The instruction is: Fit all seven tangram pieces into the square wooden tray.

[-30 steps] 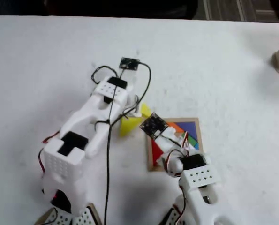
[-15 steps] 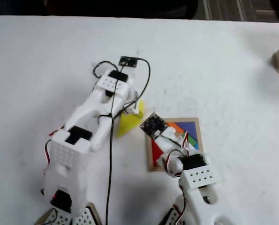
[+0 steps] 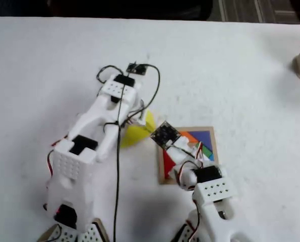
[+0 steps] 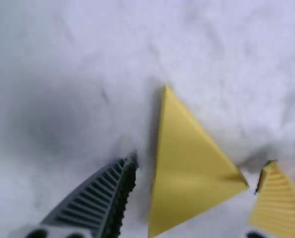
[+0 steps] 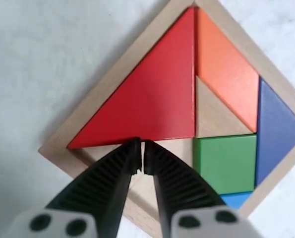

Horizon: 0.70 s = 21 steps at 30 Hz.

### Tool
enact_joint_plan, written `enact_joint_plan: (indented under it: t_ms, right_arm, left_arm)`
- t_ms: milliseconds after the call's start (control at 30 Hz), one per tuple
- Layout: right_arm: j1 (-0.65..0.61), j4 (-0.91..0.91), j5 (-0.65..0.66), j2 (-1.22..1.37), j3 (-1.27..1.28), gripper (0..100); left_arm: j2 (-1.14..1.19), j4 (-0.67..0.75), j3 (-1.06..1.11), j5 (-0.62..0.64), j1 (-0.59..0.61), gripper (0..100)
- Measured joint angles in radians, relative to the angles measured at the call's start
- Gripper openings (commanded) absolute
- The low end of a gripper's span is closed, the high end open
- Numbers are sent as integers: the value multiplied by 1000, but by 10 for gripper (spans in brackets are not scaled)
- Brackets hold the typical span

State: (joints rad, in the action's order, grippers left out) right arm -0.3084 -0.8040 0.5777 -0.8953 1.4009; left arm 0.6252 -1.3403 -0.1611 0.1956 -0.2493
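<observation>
- High view: the yellow triangle lies flat on the white table, just beside the tray and outside it. The left arm is over the triangle, and the right arm is over the near part of the tray.
- Left wrist view: the left claw is spread wide and straddles the yellow triangle. Its dark finger is on one side and its yellow finger on the other. I can't tell whether either one touches it.
- Right wrist view: the right claw is pinched together on nothing. Its tips are over a bare bit of tray floor, at a short edge of the red triangle. An orange piece, a green square and a blue piece also sit in the tray.
</observation>
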Motion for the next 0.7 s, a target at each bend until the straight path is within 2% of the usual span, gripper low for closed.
enact_joint_plan:
  t_ms: [133, 367, 533, 700]
  right_arm:
    - [0, 0, 0, 0, 0, 18]
    - [0, 0, 0, 0, 0, 18]
    - [0, 0, 0, 0, 0, 18]
    - [0, 0, 0, 0, 0, 18]
  left_arm:
    - [-41, 5, 64, -41, 0, 434]
    - [-157, 155, 258, -51, -2, 428]
    - [-161, 157, 256, -51, -2, 334]
    - [-132, 155, 222, -51, -3, 328]
